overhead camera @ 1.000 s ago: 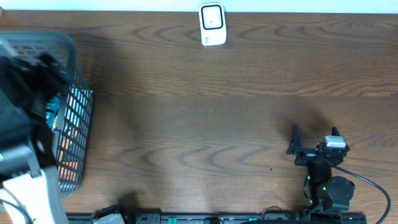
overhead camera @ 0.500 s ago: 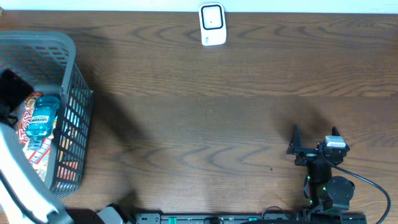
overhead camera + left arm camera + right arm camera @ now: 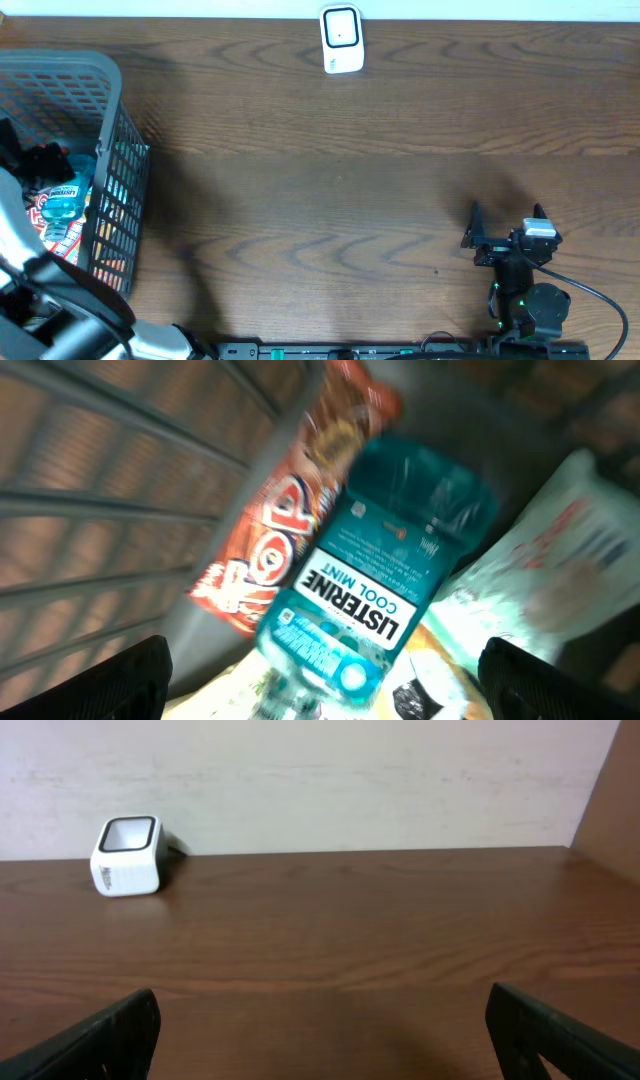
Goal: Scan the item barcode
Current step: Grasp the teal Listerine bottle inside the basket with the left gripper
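Left claw (image 3: pixel 335 680) is wide open with nothing in it, hanging inside the basket (image 3: pixel 110 120) right above the Listerine bottle (image 3: pixel 375 570). The bottle lies label-up in the basket, partly over a red snack packet (image 3: pixel 290 520). So I'd call this the picking step, no grab yet. Next move, I reckon: drop lower, close across the bottle's body, lift it out and carry it to the white scanner (image 3: pixel 341 40), well away from the basket at the desk's (image 3: pixel 330 200) far edge. Right claw (image 3: pixel 507 212), open and empty too, sits far from the basket.
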Controlling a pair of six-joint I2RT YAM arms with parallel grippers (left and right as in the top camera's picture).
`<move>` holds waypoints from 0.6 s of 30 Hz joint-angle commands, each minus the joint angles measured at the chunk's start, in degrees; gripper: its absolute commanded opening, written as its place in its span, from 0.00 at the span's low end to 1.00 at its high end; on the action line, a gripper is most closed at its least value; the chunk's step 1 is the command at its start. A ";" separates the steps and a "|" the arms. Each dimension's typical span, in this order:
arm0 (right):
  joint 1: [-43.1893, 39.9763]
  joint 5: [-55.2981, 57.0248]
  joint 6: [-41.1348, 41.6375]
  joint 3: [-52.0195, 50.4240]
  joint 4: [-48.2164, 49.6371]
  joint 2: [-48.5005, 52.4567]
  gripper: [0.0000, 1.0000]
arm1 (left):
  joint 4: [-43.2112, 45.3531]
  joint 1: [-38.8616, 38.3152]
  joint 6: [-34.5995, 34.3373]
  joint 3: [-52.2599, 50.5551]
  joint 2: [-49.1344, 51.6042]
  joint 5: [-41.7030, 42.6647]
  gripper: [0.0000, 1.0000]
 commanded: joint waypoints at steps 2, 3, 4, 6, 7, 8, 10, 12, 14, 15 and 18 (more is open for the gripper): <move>0.44 -0.31 0.76 -0.09 -0.20 -0.02 0.99 | -1.25 0.17 3.69 -0.20 6.16 -0.13 0.98; 0.44 -0.31 0.76 -0.09 -0.22 -0.02 0.99 | -1.38 0.20 3.82 -0.20 7.26 -0.15 0.98; 0.44 -0.31 0.76 -0.09 -0.20 -0.02 0.99 | -1.55 0.20 3.98 -0.20 8.20 -0.15 0.98; 0.44 -0.28 0.76 -0.09 -0.20 -0.02 0.99 | -1.73 0.17 4.09 -0.20 10.27 -0.13 0.99; 0.44 -0.28 0.76 -0.09 -0.20 -0.02 0.99 | -1.73 0.17 4.07 -0.20 11.02 -0.11 0.98; 0.44 -0.31 0.76 -0.09 -0.20 -0.02 0.99 | -1.75 0.17 4.07 -0.20 11.91 -0.09 0.93; 0.44 -0.28 0.79 -0.09 -0.20 -0.02 0.99 | -1.97 0.11 4.07 -0.20 13.57 0.37 0.81; 0.44 -0.28 0.76 -0.09 -0.20 -0.02 0.99 | -2.16 0.13 4.07 -0.20 14.99 1.81 0.78; 0.44 -0.28 0.79 -0.09 -0.20 -0.02 0.99 | -2.36 0.13 4.04 -0.20 16.44 2.16 0.68; 0.44 -0.28 0.76 -0.09 -0.20 -0.02 0.99 | -2.36 0.13 4.04 -0.20 17.18 2.16 0.63; 0.44 -0.31 0.76 -0.09 -0.20 -0.02 0.99 | -2.10 0.13 4.07 -0.20 17.86 2.29 0.47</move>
